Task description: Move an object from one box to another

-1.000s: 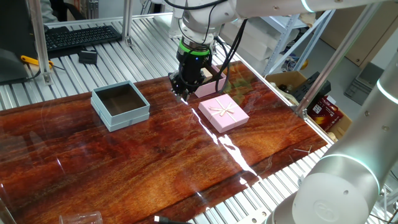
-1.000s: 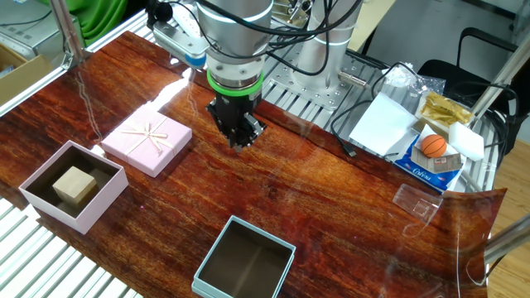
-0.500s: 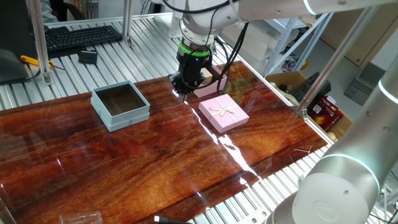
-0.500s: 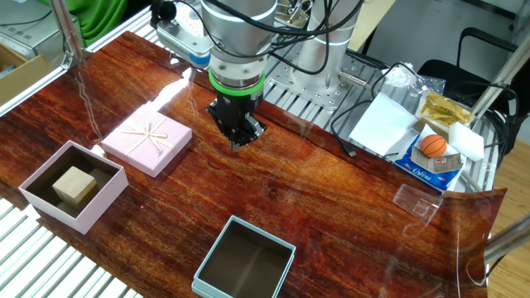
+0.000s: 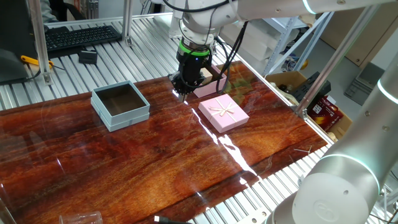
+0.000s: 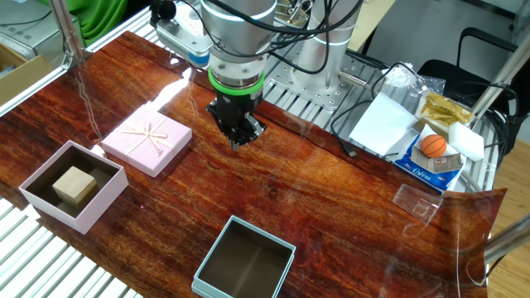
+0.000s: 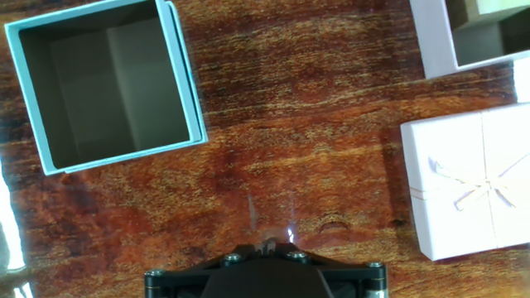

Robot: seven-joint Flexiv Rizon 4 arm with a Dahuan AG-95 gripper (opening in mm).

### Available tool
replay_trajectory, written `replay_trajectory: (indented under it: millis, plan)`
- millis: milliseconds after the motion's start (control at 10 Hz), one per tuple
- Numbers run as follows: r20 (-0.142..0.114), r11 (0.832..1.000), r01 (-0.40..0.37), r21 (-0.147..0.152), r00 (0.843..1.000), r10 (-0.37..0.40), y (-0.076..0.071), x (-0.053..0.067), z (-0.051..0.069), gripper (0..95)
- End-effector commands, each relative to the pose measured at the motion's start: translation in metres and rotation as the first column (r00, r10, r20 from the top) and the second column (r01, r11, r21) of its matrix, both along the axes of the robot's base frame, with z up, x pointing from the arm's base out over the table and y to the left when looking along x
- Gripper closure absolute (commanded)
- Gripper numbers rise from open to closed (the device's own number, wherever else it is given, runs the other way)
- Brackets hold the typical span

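Observation:
The small tan wooden cube (image 6: 74, 185) sits inside the pink box (image 6: 103, 207) at the table's near left corner. In the hand view only its edge (image 7: 499, 7) shows, inside the pink box (image 7: 431, 41) at the top right. The pale blue box (image 6: 248, 224) stands empty with a dark inside; it also shows in both fixed views (image 5: 120, 104) and in the hand view (image 7: 186, 74). My gripper (image 6: 237, 142) hovers above bare wood between the two boxes, fingers pressed together and holding nothing. Its tips show at the bottom of the hand view (image 7: 265, 242).
The flat pink lid with a ribbon bow (image 6: 146, 141) lies on the table between the gripper and the pink box, and shows in the hand view (image 7: 472, 182). Cables, paper, a packet and an orange ball (image 6: 434, 146) lie beyond the table's far right end.
The gripper has barely moved over the last second. The boxes, the lid and the cube have not moved.

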State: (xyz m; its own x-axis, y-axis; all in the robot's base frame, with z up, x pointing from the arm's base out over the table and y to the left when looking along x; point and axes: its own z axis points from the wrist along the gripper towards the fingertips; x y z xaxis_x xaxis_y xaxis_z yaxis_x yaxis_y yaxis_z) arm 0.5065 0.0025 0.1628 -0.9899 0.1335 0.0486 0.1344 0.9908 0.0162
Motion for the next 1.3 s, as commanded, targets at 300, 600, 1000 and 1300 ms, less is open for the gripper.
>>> replay_trajectory:
  millis: [300, 600, 1000, 1300]
  plan:
    - [0.006, 1.000, -0.018, -0.010, 1.000, 0.018, -0.016, 0.017, -0.003, 95.0]
    - [0.000, 1.000, -0.019, -0.016, 1.000, 0.019, -0.034, 0.032, -0.008, 95.0]
    - [0.001, 0.999, -0.038, -0.031, 0.999, 0.038, -0.057, 0.045, -0.017, 95.0]
    - [0.002, 0.998, -0.047, -0.037, 0.999, 0.047, -0.076, 0.057, -0.022, 95.0]
